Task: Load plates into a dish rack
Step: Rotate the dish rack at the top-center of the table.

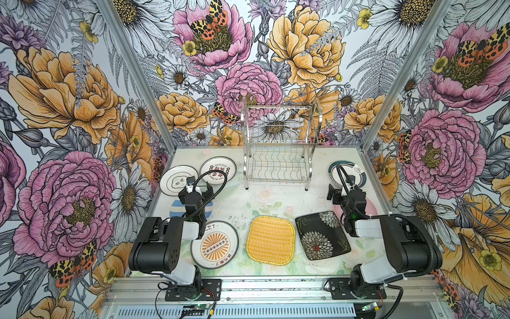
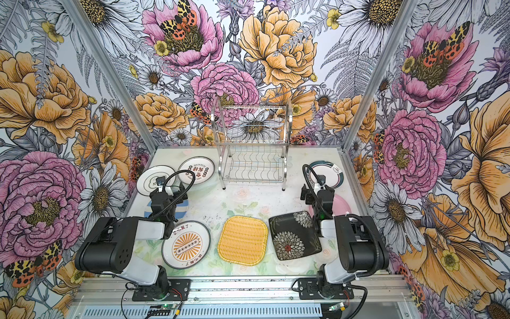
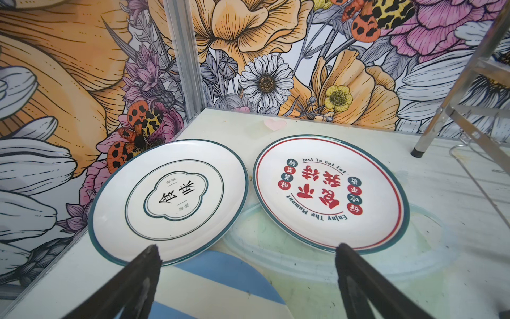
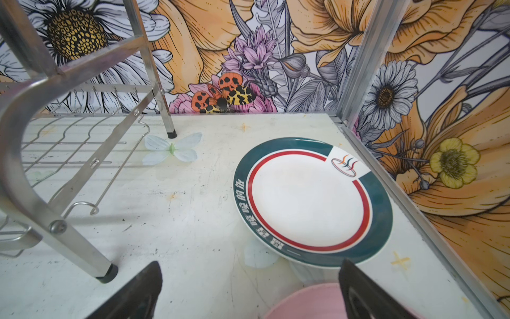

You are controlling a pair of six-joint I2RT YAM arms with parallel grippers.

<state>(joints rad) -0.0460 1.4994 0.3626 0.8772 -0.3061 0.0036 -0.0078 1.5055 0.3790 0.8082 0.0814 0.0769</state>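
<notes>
**Flowered booth, bare rack, both claws waiting wide**

Bold floral wallpaper (image 1: 69, 96) is wrapping three sides of the booth, and a pale, scuffed counter (image 1: 240, 198) is carrying everything. At its back, near the middle, the two-tier chrome wire dish rack (image 1: 278, 142) is standing empty, so loading looks yet to begin.

Eight plates are lying flat around it. Along the near edge the yellow woven-look square plate (image 1: 270, 240) is sitting between the black white-flowered square plate (image 1: 321, 234) on the right and the round orange-sunburst plate (image 1: 215, 245) on the left. Behind the sunburst, the round blue-striped plate (image 1: 176, 211) is showing partly under the left arm. Beyond it, the white plate with black characters (image 3: 168, 198) and the white plate with red characters (image 3: 328, 190) are lying almost rim to rim. On the right, the round teal-rimmed plate (image 4: 311, 198) is occupying the back corner, and the round pink plate (image 1: 369, 207) is lying nearer, mostly hidden by the right arm.

The left claw (image 3: 245, 252) is hanging wide and empty over the striped plate. The right claw (image 4: 249, 263) is gaping empty above the pink plate's edge.

For a clean first pick, I would be tilting a claw so one finger is sliding under a flared rim while the other is pressing from above. Then I would be turning the plate upright before lowering it into a slot. Glazed rims are probably slippery.
</notes>
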